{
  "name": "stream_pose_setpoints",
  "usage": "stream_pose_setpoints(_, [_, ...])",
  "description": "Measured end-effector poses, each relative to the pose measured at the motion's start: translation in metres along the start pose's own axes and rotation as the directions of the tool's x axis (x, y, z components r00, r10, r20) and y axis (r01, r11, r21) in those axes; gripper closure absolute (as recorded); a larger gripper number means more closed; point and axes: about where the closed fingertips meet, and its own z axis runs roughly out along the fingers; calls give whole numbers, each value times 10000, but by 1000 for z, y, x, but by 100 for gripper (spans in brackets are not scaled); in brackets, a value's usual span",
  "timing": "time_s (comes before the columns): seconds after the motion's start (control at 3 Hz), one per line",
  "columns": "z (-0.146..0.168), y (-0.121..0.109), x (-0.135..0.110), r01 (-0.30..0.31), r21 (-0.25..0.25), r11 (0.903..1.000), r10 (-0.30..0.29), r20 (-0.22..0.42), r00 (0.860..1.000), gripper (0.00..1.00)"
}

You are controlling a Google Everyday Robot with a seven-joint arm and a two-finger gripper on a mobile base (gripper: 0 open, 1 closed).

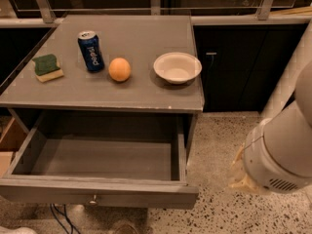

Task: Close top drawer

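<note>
Wide grey top drawer (97, 191), round metal knob (92, 198): standing fully open, closing not begun; pincer (240, 172) low right, well apart, state cannot be told.

The robot's white arm (285, 140) came down along the right side, ending in a thick rounded joint held low. The gripper (238, 173) showed only as a pale yellowish piece tucked against that joint's left side.

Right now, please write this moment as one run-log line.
drawer: open | gripper: partly in view | arm: right of drawer, apart | top: sponge, can, orange, bowl
</note>
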Motion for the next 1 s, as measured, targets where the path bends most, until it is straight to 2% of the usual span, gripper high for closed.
stream_pose_setpoints(0.33, [26, 26, -9, -78, -672, 9977, 87, 136, 9999, 100])
stream_pose_setpoints(0.67, [46, 44, -13, -562, -1422, 9882, 579, 82, 9983, 100])
stream_pose_setpoints(1.0, [47, 44, -13, -562, -1423, 9882, 579, 82, 9983, 100])
